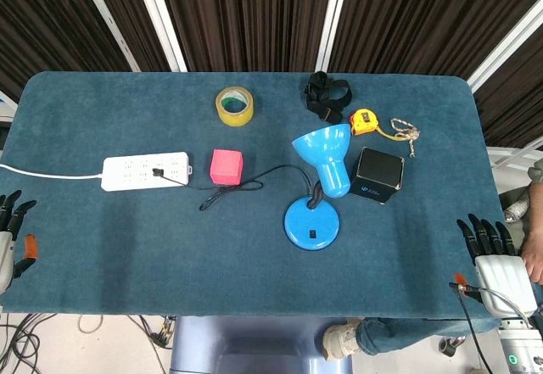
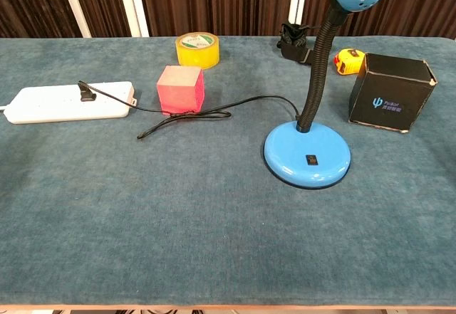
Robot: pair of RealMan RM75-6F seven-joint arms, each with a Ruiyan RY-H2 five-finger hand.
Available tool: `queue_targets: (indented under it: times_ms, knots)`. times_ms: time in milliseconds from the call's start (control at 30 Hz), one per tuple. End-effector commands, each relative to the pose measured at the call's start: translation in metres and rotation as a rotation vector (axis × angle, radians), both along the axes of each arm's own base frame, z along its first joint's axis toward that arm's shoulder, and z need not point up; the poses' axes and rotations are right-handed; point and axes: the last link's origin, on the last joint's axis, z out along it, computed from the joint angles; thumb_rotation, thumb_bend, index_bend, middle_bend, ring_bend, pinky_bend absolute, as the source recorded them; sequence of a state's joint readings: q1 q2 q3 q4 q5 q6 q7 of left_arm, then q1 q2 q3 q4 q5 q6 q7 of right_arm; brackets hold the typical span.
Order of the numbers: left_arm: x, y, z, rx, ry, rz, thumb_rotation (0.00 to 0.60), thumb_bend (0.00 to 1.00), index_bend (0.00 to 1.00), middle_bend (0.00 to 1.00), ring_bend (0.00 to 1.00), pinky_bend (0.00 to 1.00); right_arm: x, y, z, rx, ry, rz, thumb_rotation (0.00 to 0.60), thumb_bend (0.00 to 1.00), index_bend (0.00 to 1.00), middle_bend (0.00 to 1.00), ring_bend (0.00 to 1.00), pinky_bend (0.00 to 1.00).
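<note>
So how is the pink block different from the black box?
The pink block is plain pink with no markings, while the black box is black with a small logo on its front. The block looks smaller than the box. The block sits left of the blue lamp, next to its black cord; the box sits right of the lamp. Both are cube-shaped and rest on the blue table.

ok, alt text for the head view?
Blue desk lamp stands on a blue-covered table, plugged into a white power strip, pink cube between. Left hand and right hand hover open at the table's near corners.
</note>
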State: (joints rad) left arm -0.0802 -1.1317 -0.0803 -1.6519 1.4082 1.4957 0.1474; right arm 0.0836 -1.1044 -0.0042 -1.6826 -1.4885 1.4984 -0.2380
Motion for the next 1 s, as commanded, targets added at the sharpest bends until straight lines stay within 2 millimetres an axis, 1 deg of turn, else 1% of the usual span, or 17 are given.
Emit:
queue_targets:
  times_ms: [33,333,500,567,633,700,800,900,933,967,1000]
  knots:
    - [0.0,0.0,0.0,-0.001,0.002,-0.003,0.6,0.62,0.17,0.03,0.0,0.02,-0.001,0.0,-0.001,0.002,-0.001,-0.003,0.6,0.29,0.0,0.02,0.04,0.0]
    - [0.0,-0.001,0.001,0.008,-0.001,-0.005,0.6,0.62,0.17,0.03,0.0,0.02,0.0,0.0,0.0,-0.02,-0.011,-0.009,0.6,0.29,0.0,0.02,0.04,0.0]
    - [0.0,-0.001,0.0,0.001,0.002,-0.006,0.6,0.62,0.17,0.03,0.0,0.02,0.001,0.0,0.001,-0.035,-0.013,-0.007,0.6,0.29,0.0,0.02,0.07,0.0]
    - [0.001,-0.001,0.0,0.004,0.001,-0.008,0.6,0.62,0.17,0.03,0.0,0.02,0.001,0.0,0.001,-0.034,-0.015,-0.008,0.6,0.29,0.0,0.02,0.12,0.03]
    - [0.001,-0.001,0.0,0.006,0.0,-0.008,0.6,0.62,0.17,0.03,0.0,0.02,0.002,0.0,0.001,-0.036,-0.026,-0.004,0.6,0.29,0.0,0.02,0.16,0.08]
    - [0.001,-0.001,-0.001,0.003,-0.002,-0.007,0.6,0.62,0.17,0.03,0.0,0.02,0.004,0.0,0.001,-0.04,-0.048,0.003,0.6,0.29,0.0,0.06,0.2,0.15]
    - [0.001,-0.002,-0.001,0.003,-0.008,-0.005,0.6,0.62,0.17,0.03,0.0,0.02,0.006,0.002,0.004,-0.044,-0.074,0.007,0.6,0.29,0.0,0.18,0.3,0.24]
    - [0.001,-0.001,-0.001,0.008,-0.012,-0.005,0.6,0.63,0.17,0.03,0.0,0.02,0.007,0.001,0.008,-0.054,-0.105,0.003,0.6,0.29,0.0,0.37,0.47,0.32]
    - [0.001,-0.001,-0.001,0.008,-0.014,-0.005,0.6,0.63,0.17,0.03,0.0,0.02,0.009,0.001,0.007,-0.048,-0.109,0.006,0.6,0.3,0.01,0.4,0.52,0.34]
    - [0.001,-0.001,-0.001,0.007,-0.015,-0.003,0.6,0.63,0.17,0.03,0.0,0.02,0.01,0.0,0.006,-0.033,-0.108,0.011,0.6,0.34,0.03,0.46,0.58,0.37]
    - [0.001,-0.001,-0.001,0.006,-0.015,-0.002,0.6,0.62,0.17,0.03,0.0,0.02,0.011,-0.001,0.005,-0.011,-0.105,0.015,0.6,0.37,0.04,0.5,0.62,0.38]
